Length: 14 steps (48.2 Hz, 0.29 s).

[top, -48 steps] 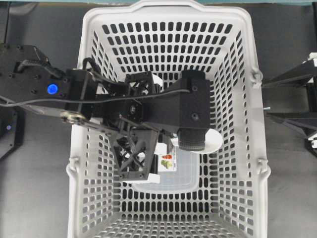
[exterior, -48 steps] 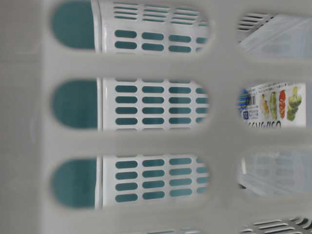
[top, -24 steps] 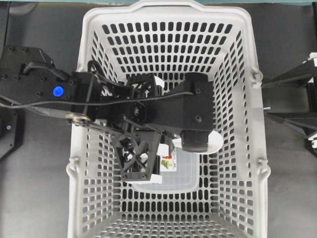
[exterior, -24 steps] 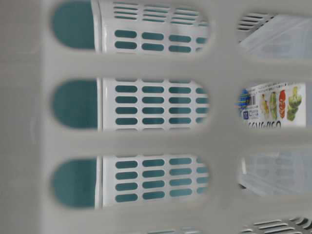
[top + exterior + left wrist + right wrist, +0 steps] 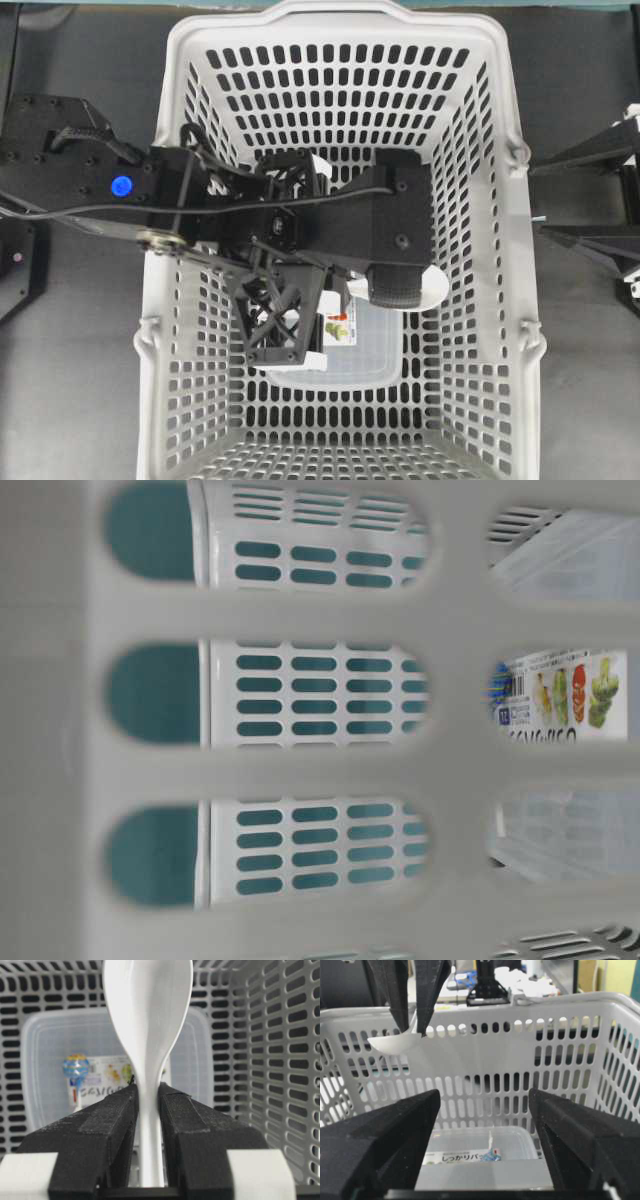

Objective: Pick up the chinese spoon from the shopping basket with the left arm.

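Spoon [image 5: 148,1025] sits pinched by its thin handle in the left gripper [image 5: 148,1105], raised near the basket [image 5: 520,230] rim. Right gripper [image 5: 485,1125] idles with jaws wide apart. Glossy handle may slip and drop onto the container [image 5: 45,1060] below.

Dark grey tabletop [image 5: 80,400], matte and uniform, seen from overhead along both long sides of the shopping basket [image 5: 345,30]. The basket, light grey plastic with slotted walls and floor, stands directly on the tabletop at centre, its hinged handles folded against the rim. A black arm base [image 5: 40,140] sits on the surface at the left edge; black-and-white arm hardware [image 5: 600,200] occupies the right edge, apart from the basket.
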Motion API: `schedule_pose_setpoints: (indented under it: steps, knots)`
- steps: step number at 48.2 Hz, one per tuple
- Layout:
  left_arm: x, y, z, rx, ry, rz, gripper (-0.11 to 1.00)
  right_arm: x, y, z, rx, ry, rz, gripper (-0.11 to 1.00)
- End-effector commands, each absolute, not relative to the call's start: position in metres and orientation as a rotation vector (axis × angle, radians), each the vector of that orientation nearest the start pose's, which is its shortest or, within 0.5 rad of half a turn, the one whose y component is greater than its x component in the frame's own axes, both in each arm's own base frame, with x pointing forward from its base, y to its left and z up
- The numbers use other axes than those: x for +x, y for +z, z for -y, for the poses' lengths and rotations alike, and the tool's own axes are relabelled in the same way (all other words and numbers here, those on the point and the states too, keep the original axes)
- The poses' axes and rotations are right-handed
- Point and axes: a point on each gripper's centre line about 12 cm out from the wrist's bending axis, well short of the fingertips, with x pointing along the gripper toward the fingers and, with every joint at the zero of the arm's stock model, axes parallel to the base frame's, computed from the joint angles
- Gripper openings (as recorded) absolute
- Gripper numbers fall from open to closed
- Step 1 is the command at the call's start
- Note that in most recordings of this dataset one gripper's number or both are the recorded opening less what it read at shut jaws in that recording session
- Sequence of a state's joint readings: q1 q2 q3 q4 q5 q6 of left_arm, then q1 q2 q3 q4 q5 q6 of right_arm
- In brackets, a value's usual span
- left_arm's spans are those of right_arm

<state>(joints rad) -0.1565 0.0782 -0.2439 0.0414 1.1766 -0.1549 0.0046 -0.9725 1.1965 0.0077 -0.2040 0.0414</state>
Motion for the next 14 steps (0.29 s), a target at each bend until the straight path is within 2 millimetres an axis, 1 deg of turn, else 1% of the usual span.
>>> schedule_pose_setpoints:
  steps: [1,8,14]
  knots:
    - [0.433,0.381,0.062,-0.028,-0.037,-0.983,0.13,0.198,0.278,-0.001,0.05,0.002,-0.022,0.69]
    - [0.431,0.377,0.062,-0.027,-0.037,-0.994,0.13,0.197,0.275,-0.001,0.052,0.002,-0.043,0.69]
    - [0.43,0.371,0.062,-0.03,-0.033,-1.011,0.13,0.197,0.268,0.0,0.052,-0.001,-0.078,0.69]
